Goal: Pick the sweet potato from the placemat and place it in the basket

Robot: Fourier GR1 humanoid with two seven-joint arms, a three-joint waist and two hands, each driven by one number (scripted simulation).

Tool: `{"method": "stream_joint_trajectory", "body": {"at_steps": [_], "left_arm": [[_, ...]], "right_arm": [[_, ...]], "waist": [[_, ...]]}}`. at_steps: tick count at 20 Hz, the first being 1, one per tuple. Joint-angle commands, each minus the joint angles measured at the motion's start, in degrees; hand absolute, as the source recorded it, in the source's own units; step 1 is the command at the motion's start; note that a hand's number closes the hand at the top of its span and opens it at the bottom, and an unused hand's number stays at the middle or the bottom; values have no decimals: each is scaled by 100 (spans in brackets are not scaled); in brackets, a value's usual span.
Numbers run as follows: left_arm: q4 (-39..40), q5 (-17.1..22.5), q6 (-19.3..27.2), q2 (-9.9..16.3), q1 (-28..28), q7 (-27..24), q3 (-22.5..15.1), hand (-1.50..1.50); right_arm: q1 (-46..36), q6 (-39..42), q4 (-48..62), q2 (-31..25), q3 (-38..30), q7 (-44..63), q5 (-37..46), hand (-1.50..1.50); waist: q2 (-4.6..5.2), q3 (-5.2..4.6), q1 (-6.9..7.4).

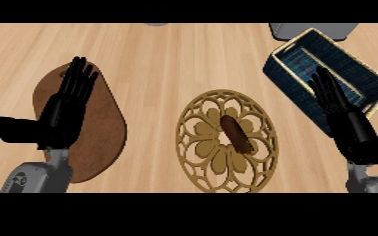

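Head view, looking steeply down at a wooden counter (pixel 170 60). A dark brown sweet potato (pixel 236 133) lies near the middle of a round gold openwork placemat (pixel 226 141), just right of the mat's centre. Its long axis runs from about 11 o'clock to 5 o'clock, the far end pointing up and slightly left. A dark blue woven basket (pixel 291 72) sits at 2 o'clock from the mat. The right hand (pixel 347 117) hovers over the basket's near corner, fingers straight and holding nothing. The left hand (pixel 68 105) rests at 9 o'clock above a brown oval board (pixel 103 145), fingers straight and spread, also holding nothing. The pick has not begun; the right hand looks best placed, and should close across the potato's narrow width.
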Motion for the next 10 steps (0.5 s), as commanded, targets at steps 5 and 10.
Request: {"method": "stream_joint_trajectory", "body": {"at_steps": [5, 10], "left_arm": [[636, -514, -202, 656, -309, 539, -168, 0], [828, -575, -324, 632, -270, 809, -432, 0]], "right_arm": [[-2125, 1594, -72, -66, 1212, 325, 64, 150], [-2839, 2976, -701, -820, 2887, -482, 1872, -150]], "waist": [[332, 45, 715], [266, 33, 825]]}}
